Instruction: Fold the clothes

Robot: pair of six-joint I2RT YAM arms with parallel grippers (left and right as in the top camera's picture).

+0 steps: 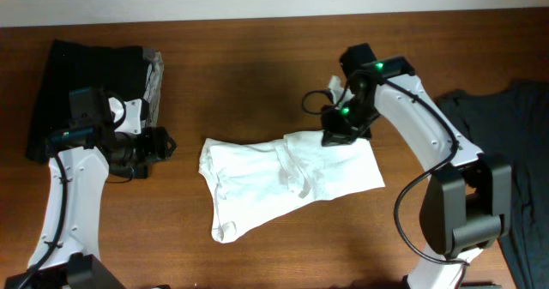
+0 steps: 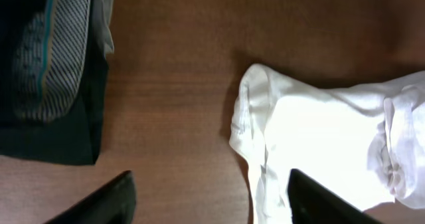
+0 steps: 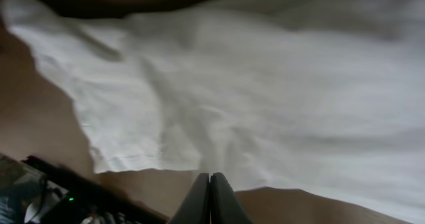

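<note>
From overhead, the shirt (image 1: 292, 182) lies rumpled mid-worktop (image 1: 257, 66), with black clothes (image 1: 86, 66) far left and a grey garment (image 1: 515, 143) at the right; the right hand (image 1: 334, 137) sits over its upper edge and the left hand (image 1: 161, 145) just off its left side. The left wrist view shows the left hand (image 2: 209, 184) wide open and empty beside a hemmed corner. That thin cloth looks light and limp and will likely sag, so hems and corners are the best holds. In the right wrist view, the right hand (image 3: 210, 184) is closed tight, apparently empty above the shirt.

The left gripper (image 2: 209, 176) gapes wide over the table (image 2: 172, 64) beside the white T-shirt (image 2: 332, 131).
</note>
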